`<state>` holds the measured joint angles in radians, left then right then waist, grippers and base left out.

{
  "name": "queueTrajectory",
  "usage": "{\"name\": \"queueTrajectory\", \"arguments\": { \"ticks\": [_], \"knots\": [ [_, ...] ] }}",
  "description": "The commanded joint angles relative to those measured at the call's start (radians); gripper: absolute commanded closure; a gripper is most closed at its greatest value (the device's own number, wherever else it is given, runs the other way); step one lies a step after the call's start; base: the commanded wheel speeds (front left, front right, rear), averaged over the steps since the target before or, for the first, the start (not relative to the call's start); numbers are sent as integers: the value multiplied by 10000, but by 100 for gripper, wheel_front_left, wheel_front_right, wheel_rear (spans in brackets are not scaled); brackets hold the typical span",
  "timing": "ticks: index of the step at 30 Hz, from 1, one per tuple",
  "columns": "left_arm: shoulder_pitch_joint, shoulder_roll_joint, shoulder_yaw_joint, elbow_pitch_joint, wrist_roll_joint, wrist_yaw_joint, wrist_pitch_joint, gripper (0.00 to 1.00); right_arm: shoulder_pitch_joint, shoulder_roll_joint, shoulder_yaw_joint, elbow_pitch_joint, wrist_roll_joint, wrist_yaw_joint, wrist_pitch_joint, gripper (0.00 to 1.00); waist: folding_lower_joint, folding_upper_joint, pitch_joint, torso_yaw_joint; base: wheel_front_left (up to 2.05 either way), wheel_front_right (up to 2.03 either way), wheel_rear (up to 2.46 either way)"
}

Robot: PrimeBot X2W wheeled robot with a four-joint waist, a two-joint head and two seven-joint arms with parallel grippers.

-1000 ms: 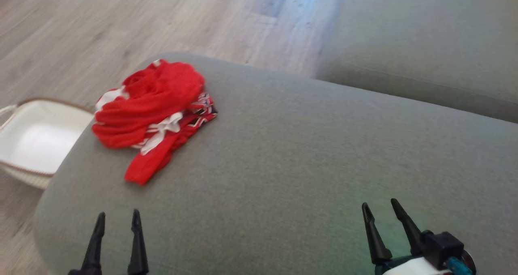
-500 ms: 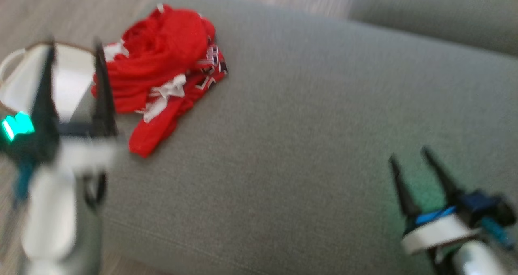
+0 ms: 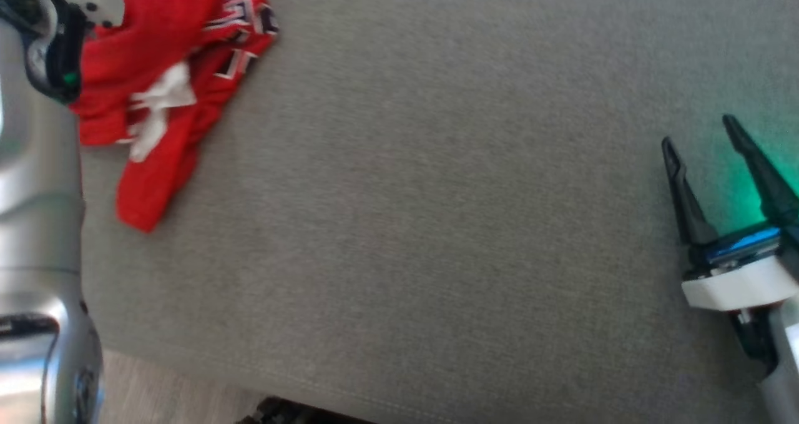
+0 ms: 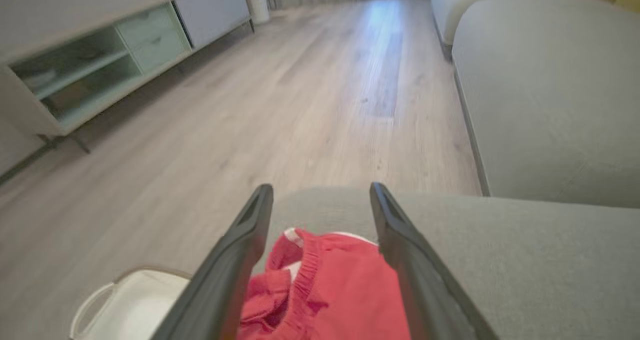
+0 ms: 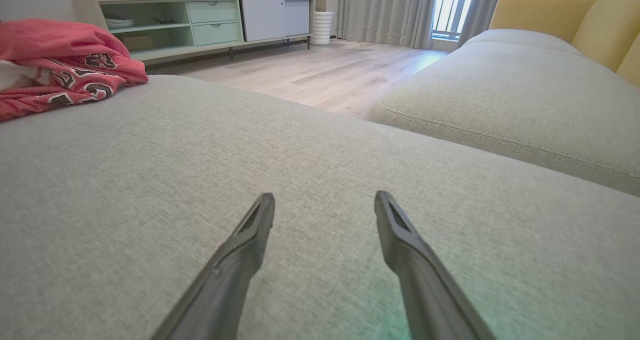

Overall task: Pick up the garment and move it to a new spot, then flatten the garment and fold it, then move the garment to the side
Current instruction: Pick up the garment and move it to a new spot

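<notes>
On the near grey cushion (image 3: pixel 437 224), toward its far left corner, the garment (image 3: pixel 162 68) lies as a crumpled heap: red cloth with white patches and a band of dark-and-white lettering along its right side. One red tail trails down toward the front of the cushion in the head view. Silver left forearm (image 3: pixel 37 193) runs up the left edge of the head view, its wrist at the heap's left side. Left gripper (image 4: pixel 321 190) hangs over the heap with its two fingers spread wide. In the left wrist view the red cloth and a ribbed hem sit between and below them. Contact with the cloth cannot be judged from this angle; nothing looks gripped. White basket (image 4: pixel 125 305) stands on the wood floor (image 4: pixel 250 104) just beyond the cushion's left edge. A low sideboard (image 4: pixel 100 64) stands along the far wall. Second grey cushion (image 4: pixel 545 104) lies to the right, apart from the first by a narrow gap. Right gripper (image 3: pixel 699 138) is low over the bare right part of the near cushion, well apart from the garment, fingers also spread wide and empty. A green glow tints the fabric beside it. In the right wrist view the heap sits at upper left, with a yellow backrest (image 5: pixel 565 9) behind the second cushion.
</notes>
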<state>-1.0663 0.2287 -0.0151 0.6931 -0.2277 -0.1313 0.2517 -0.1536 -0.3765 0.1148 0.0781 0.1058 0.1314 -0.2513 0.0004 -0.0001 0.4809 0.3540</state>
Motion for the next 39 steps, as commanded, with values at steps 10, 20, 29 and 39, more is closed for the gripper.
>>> {"name": "queueTrajectory", "arguments": {
  "ticks": [10, 20, 29, 39],
  "knots": [
    [-854, 1096, -100, 2174, -1018, 9, 1200, 0, 101, -434, -225, -571, 109, -7, -105, 0, -4, 1, 1067, -906, 0, 0, 0],
    [-1301, 1460, -428, 2619, -974, 8, -1215, 100, 172, -206, -172, -407, 90, -7, -105, 0, -4, 1, 555, -865, 0, 0, 0],
    [-2063, 1863, -1908, 2174, -1030, 7, -2689, 100, 305, 779, 394, 149, 185, -7, -105, 0, -4, 1, -1698, -1306, 0, 0, 0],
    [-2550, 2135, -3617, 801, -2217, 6, -2722, 100, 750, 2009, 674, 494, 190, -7, -105, 0, -4, 1, -3844, -2885, 0, 0, 0]
  ]
}}
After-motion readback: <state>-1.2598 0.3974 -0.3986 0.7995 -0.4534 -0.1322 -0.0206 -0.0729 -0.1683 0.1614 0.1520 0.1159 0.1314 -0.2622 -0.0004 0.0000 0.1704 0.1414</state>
